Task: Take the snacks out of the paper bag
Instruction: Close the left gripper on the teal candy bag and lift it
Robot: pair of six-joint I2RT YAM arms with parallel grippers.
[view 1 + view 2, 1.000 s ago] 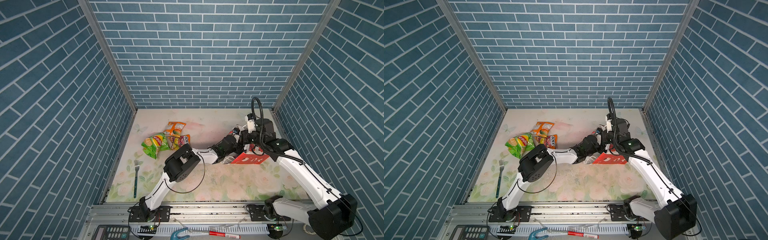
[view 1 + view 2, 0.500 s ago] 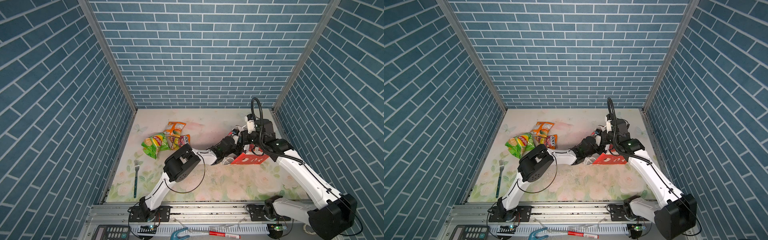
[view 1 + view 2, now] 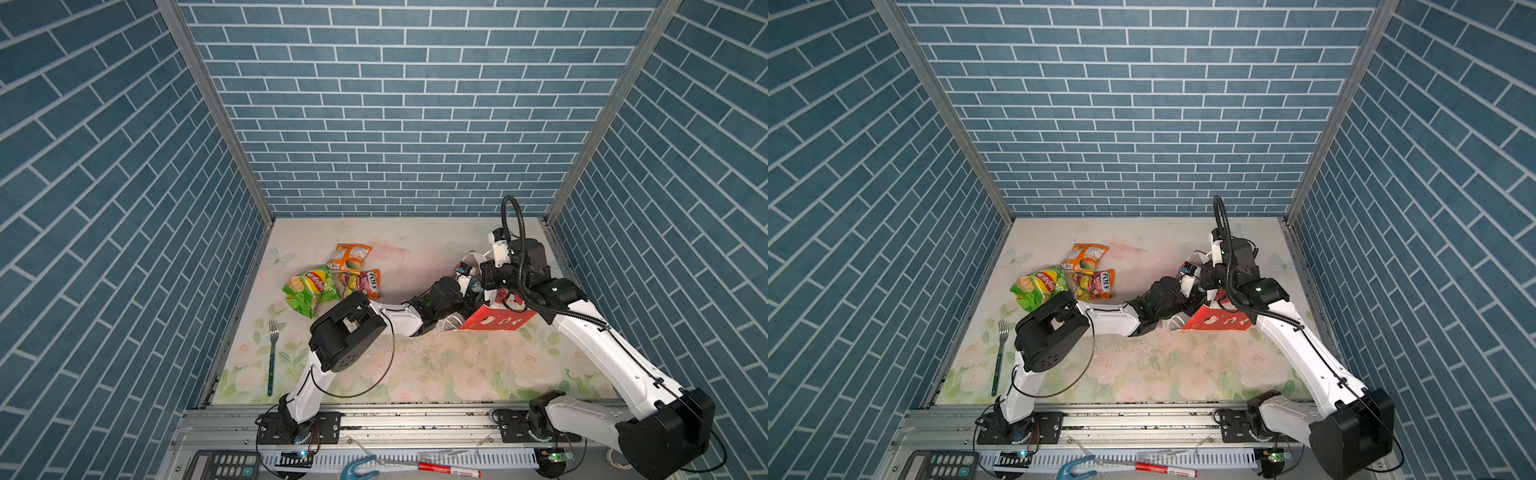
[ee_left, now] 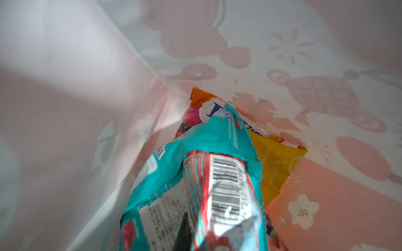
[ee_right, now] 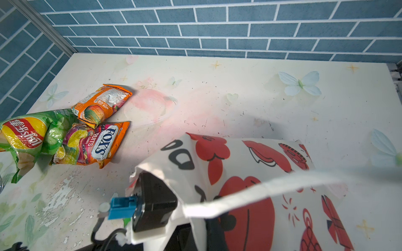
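Left tool (image 4: 185, 232) is put inside paper bag (image 5: 250, 165), closed tightly on teal packet (image 4: 195, 152), white handle (image 5: 261, 191) is pinched by closed right tool (image 3: 489, 286), three snack packets (image 3: 361, 284) are laid on table (image 3: 415, 249)

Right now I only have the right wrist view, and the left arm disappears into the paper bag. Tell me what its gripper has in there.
Observer: The left wrist view shows the left gripper shut on a teal-white packet inside the paper bag.
Operator: List what lies behind it.
Observer: An orange FOX'S packet and a yellow packet, deeper in, at the bag's bottom.
Operator: Name anything else on the table besides the three packets I see.
Observer: In both top views a fork lies on the table, nearer the front edge than the green chip bag.
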